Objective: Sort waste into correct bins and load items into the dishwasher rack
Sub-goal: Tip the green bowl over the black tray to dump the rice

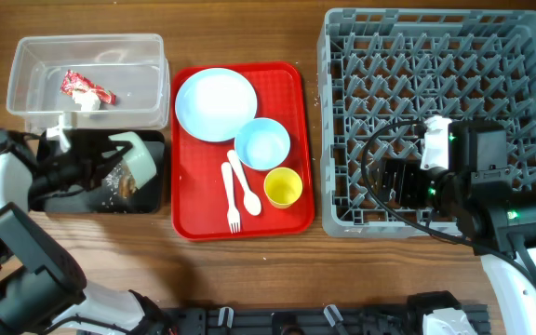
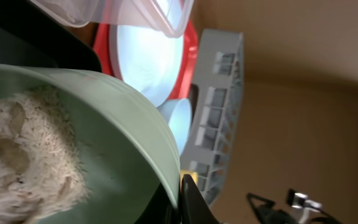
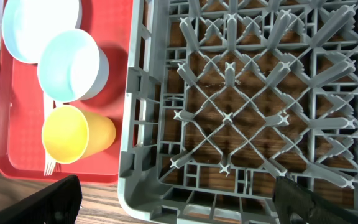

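My left gripper [image 1: 119, 160] is shut on the rim of the pale green bowl [image 1: 140, 156], tipped on its side over the black tray [image 1: 152, 200]. In the left wrist view the bowl [image 2: 123, 137] holds brownish-white food scraps [image 2: 23, 155], and the gripper [image 2: 182, 193] pinches its rim. The red-and-white wrapper [image 1: 84, 87] lies in the clear tub [image 1: 26, 58]. The blue plate [image 1: 215, 104], blue bowl [image 1: 262, 143], yellow cup [image 1: 283, 187], fork [image 1: 230, 197] and spoon [image 1: 245, 183] sit on the red tray. My right gripper [image 3: 176, 199] is open and empty over the grey rack [image 1: 342, 56], at its front left part.
The red serving tray [image 1: 291, 79] lies between the bins and the rack. Some scraps [image 1: 124, 186] lie in the black tray. The rack's wall [image 3: 138, 124] stands close beside the yellow cup [image 3: 73, 134] and the blue bowl [image 3: 70, 65].
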You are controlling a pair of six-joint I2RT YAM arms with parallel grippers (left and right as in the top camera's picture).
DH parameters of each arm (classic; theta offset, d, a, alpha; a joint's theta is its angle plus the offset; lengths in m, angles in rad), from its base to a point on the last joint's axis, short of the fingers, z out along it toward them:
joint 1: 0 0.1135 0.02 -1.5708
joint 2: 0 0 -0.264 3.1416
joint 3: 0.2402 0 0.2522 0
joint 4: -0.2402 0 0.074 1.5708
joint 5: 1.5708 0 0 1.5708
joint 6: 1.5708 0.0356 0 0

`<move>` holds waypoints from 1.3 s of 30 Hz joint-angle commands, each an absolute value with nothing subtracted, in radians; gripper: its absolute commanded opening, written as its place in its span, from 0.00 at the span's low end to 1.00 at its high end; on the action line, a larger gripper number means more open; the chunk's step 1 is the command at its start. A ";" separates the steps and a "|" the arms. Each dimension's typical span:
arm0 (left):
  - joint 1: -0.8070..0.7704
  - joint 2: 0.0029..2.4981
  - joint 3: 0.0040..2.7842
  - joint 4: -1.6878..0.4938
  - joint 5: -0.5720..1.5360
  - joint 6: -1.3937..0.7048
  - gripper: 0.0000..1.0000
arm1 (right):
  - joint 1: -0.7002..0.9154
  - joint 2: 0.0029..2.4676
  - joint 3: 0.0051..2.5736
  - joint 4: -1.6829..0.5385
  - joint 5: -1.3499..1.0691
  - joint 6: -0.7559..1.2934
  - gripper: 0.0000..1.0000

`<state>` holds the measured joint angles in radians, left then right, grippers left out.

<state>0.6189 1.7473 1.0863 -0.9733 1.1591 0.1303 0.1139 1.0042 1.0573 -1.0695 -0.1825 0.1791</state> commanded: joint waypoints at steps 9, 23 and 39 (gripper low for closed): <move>0.818 1.762 1.104 -1.023 1.535 0.036 0.04 | 0.111 1.005 1.069 -1.081 -0.173 0.183 1.00; 0.849 1.762 1.104 -0.984 1.467 0.073 0.04 | 0.111 1.005 1.069 -1.081 -0.173 0.183 1.00; 0.006 1.386 1.107 -0.918 0.463 -0.125 0.04 | 0.111 1.005 1.069 -1.082 -0.173 0.183 1.00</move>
